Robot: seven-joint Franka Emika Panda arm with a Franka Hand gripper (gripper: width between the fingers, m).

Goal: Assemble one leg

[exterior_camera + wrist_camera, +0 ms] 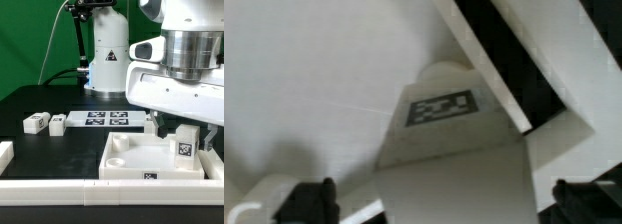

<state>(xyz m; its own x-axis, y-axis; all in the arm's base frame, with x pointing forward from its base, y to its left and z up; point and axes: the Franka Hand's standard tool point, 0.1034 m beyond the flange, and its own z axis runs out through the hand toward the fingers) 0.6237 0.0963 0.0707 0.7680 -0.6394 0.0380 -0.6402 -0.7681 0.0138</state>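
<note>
One leg [185,146], a chunky white block with a square tag, stands upright on the near right corner of the large white square panel [135,160]. My gripper [187,130] is right above it, open, with a finger on each side. In the wrist view the leg [443,110] fills the middle with its tag showing. The dark fingertips [308,200] stand apart from its sides, so my gripper [446,202] is not touching it. Two more legs [37,123] [57,124] lie on the black table at the exterior view's left.
The marker board [108,119] lies flat behind the panel. A white rail [60,186] runs along the front edge, with a white block [4,154] at the far left. The robot's base [107,60] stands at the back.
</note>
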